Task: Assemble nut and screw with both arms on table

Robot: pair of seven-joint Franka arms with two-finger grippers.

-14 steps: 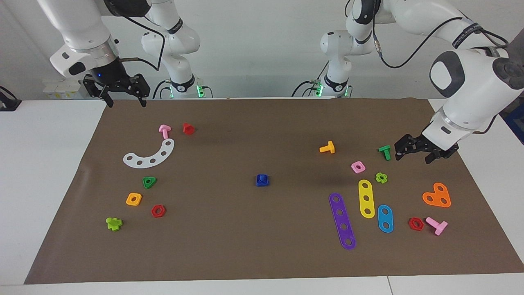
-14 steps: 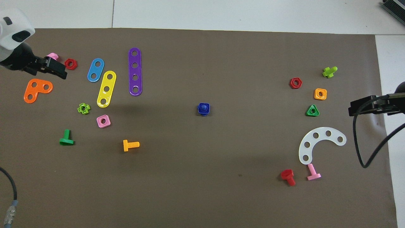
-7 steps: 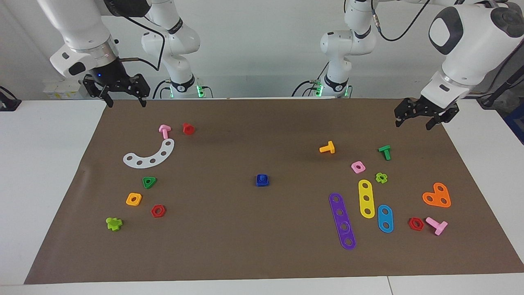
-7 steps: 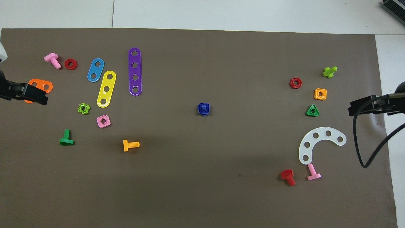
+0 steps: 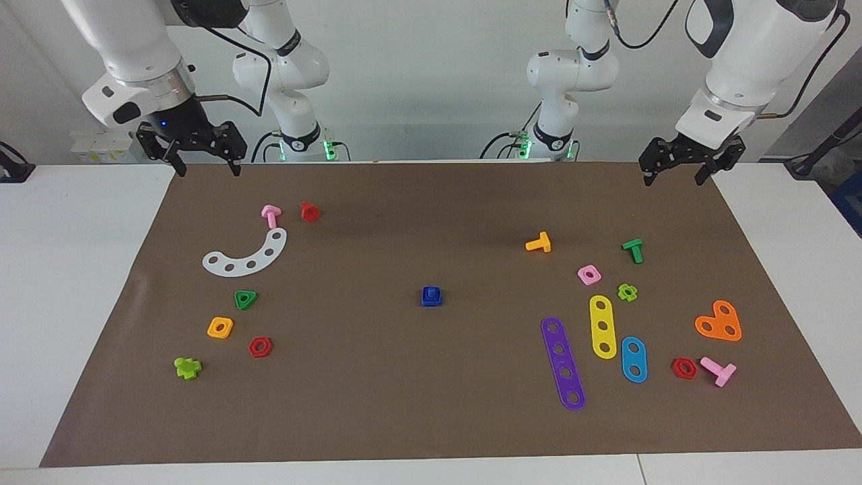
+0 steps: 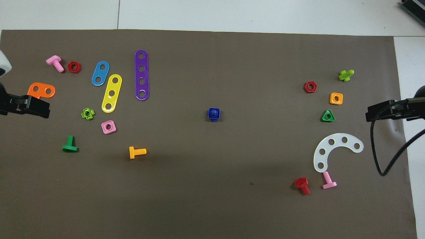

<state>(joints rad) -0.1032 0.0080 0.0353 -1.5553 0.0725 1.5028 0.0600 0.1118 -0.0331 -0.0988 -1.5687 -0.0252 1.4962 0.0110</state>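
Observation:
The dark-blue square nut point(image 5: 431, 296) sits in the middle of the brown mat point(image 5: 417, 411) on the white table point(image 5: 67, 283). In the overhead view the nut point(image 6: 210, 116) lies over the dark-blue screw, whose shaft tip point(image 6: 214, 113) shows in its hole; the screw's head is mostly hidden under it. My left gripper point(image 5: 673, 172) hangs open and empty in the air over the mat at the left arm's end. My right gripper point(image 5: 207, 165) hangs open and empty over the mat at the right arm's end. Both are far from the blue parts.
Toward the left arm's end lie an orange screw point(image 5: 539, 242), a green screw point(image 5: 633, 250), a pink nut point(image 5: 588, 274), purple, yellow and blue strips, and an orange heart plate point(image 5: 719, 322). Toward the right arm's end lie a white arc point(image 5: 246, 254), a green triangular nut point(image 5: 245, 299), an orange nut point(image 5: 220, 327).
My left gripper has risen and drawn back toward the robots' edge of the mat. The right arm and the blue parts have not moved.

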